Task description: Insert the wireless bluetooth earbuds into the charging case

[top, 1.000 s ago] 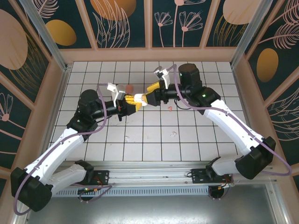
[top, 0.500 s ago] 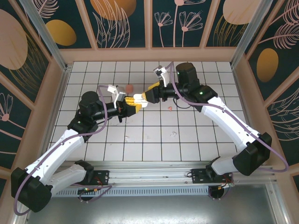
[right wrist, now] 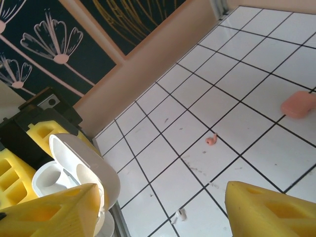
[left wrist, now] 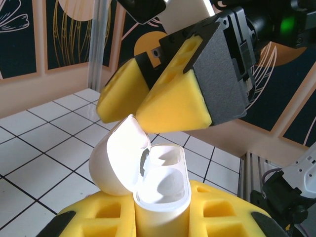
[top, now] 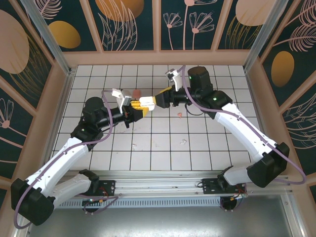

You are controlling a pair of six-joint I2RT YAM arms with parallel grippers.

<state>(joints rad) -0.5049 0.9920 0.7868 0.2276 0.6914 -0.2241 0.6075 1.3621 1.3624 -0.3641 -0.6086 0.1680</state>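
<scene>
right gripper (right wrist: 160, 210) shifted, wide | left gripper (left wrist: 160, 219) clamps charging case (left wrist: 163, 180) | base hidden

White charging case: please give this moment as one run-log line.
left gripper: shut on white charging case, lid open | right gripper: open, near lid | pink earbud: on tiles

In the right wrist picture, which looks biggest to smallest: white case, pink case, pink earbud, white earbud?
1. White case, though it sits nearest the camera.
2. Pink case.
3. Pink earbud and white earbud look about alike, both tiny.
</scene>
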